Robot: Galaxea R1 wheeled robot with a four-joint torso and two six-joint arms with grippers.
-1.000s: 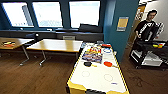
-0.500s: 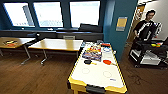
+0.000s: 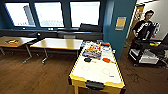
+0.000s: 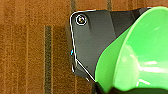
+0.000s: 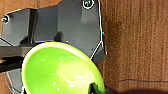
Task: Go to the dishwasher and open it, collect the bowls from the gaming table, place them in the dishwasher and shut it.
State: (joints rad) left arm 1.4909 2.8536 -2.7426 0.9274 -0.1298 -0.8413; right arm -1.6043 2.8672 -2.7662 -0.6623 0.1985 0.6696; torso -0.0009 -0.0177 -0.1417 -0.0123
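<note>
Head view: white-topped game desk with yellow wooden sides (image 3: 96, 71) sits near centre; flat red and dark pieces and a colourful box lie at its far end. Long wooden desks (image 3: 58, 43) far left, person (image 3: 144, 25) far right. Left wrist: bright green round bowl (image 4: 140, 57) close over brown wood floor (image 4: 30, 50). Right wrist: yellow-green round bowl (image 5: 61, 70) likewise. Can't tell how either set of jaws stands.

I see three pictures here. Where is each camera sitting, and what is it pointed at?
Head view: high on the robot, facing forward and down at the gaming table, with a person beyond.
Left wrist view: on the left arm, facing the floor; dark plate, green bowl.
Right wrist view: likewise; yellow-green bowl.
Both wrist views share the brown floor.
</note>
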